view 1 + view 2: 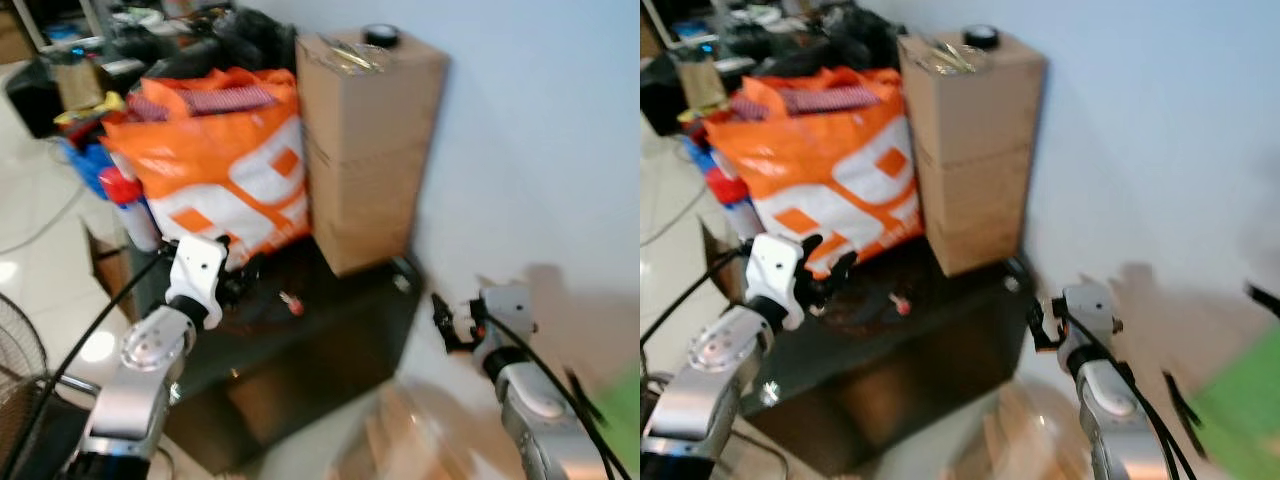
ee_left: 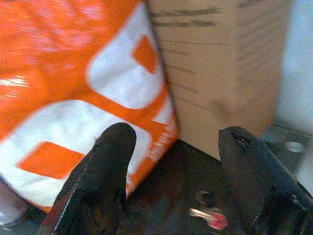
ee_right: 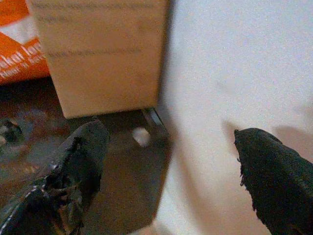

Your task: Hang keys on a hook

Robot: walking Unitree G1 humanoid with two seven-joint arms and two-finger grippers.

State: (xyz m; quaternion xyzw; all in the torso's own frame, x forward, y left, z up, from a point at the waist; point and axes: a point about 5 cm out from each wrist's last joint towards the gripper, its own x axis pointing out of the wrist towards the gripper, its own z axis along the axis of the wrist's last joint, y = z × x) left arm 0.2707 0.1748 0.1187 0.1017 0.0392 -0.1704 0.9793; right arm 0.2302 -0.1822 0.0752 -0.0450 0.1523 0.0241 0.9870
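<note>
The keys (image 1: 291, 302), a small bunch with a red tag, lie on the dark glass table (image 1: 340, 330) in front of the orange bag. My left gripper (image 2: 173, 137) hovers open just short of them, low over the table; the red tag (image 2: 214, 220) sits ahead, between the line of its two fingers. My right gripper (image 3: 171, 142) is open and holds nothing. It hangs off the table's right corner, close to the white wall (image 1: 540, 130), pointing at the foot of the cardboard box (image 3: 98, 54). The head views are blurred.
An orange and white shopping bag (image 1: 220, 160) and a tall cardboard box (image 1: 365, 140) stand at the back of the table. Clutter and a spray bottle (image 1: 130, 205) lie to the left, a fan (image 1: 18, 370) at the lower left, something green (image 1: 620, 420) at the lower right.
</note>
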